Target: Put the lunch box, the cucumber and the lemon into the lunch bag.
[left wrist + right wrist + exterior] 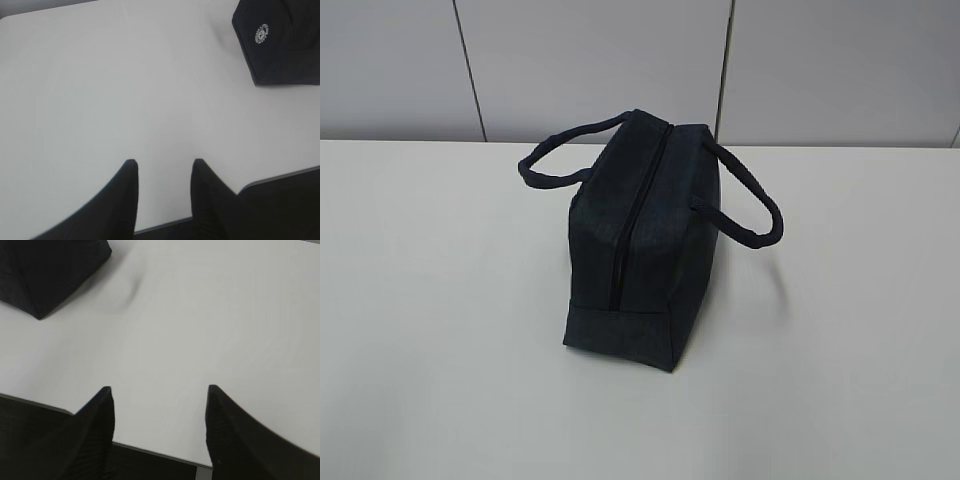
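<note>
Dark blue, the lunch bag (638,240) stands zipped on the white table (420,300), far ahead of both claws. The left claw (164,167) and the right claw (160,392) hang apart, holding nothing.

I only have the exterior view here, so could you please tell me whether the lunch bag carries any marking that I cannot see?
Observer: Yes. The left wrist view shows a small white round logo on one dark panel of the lunch bag.
Operator: Thank you. Where are the end effectors? None appear in my view.
Observer: The left end effector hangs over bare table near its edge, open and empty, with the bag at that view's upper right.
Operator: And the right one, please?
Observer: The right end effector is open wider, also empty, above the table edge, with a corner of the bag at that view's upper left.
</note>
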Robot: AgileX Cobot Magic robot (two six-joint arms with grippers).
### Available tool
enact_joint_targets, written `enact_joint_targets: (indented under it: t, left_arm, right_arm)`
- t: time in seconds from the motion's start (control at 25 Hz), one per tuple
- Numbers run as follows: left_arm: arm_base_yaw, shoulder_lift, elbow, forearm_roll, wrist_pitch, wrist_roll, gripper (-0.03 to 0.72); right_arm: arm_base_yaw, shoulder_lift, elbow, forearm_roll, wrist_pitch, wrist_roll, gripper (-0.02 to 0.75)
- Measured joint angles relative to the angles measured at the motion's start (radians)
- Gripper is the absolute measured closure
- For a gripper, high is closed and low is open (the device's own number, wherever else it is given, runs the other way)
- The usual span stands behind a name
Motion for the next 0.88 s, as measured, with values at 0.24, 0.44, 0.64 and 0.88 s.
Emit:
enact_joint_targets:
  t: [0.24,0.44,0.64,0.88]
  left_arm:
    - [0.000,0.000,0.000,0.000,0.000,0.000,0.449]
    - [0.000,0.000,0.000,0.000,0.000,0.000,0.449]
    - [0.000,0.000,0.000,-0.002,0.000,0.000,0.449]
    - [0.000,0.000,0.000,-0.002,0.000,0.000,0.449]
  right_arm:
    - [-0.015,0.000,0.000,0.002,0.000,0.000,0.302]
    - [-0.015,0.000,0.000,0.002,0.000,0.000,0.302]
    - [-0.015,0.000,0.000,0.002,0.000,0.000,0.302]
    - [-0.015,0.000,0.000,0.003,0.000,0.000,0.302]
